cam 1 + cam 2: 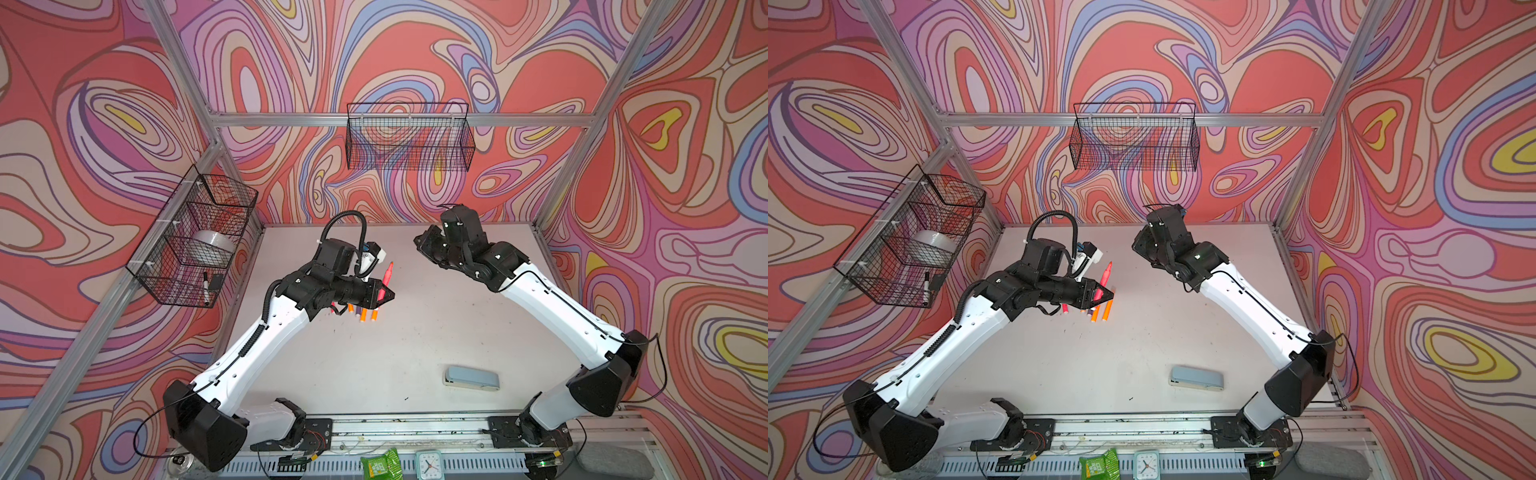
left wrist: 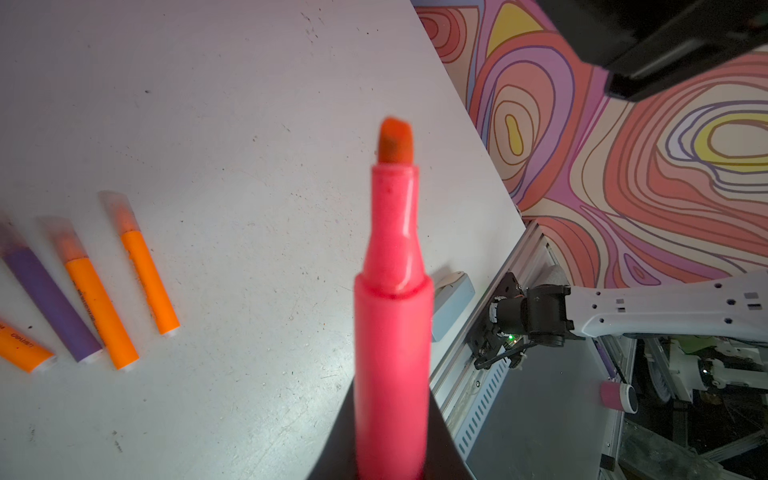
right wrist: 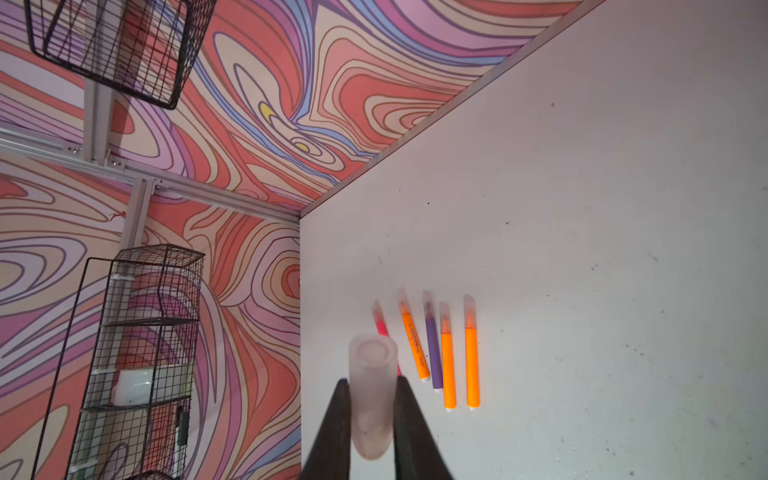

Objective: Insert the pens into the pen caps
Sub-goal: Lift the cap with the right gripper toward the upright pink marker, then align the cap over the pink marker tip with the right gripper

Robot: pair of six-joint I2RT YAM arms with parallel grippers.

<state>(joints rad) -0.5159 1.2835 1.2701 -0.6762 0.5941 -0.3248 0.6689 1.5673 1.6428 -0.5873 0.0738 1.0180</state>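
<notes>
Left wrist view: left jaws clamped on the bare-tipped pink pen (image 2: 392,332), up off the table (image 2: 208,124) near centre. Right jaws pinch a frosted cap (image 3: 372,399) at the table's 12 o'clock. Light, stiff, slick plastic I'd guess, so grip mid-barrel, cap mouth clear.

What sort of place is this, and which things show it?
Probably a robotics lab test cell: two white-and-black robot arms mounted on a metal base rail, inside an aluminium frame with swirl-patterned wall panels.
</notes>
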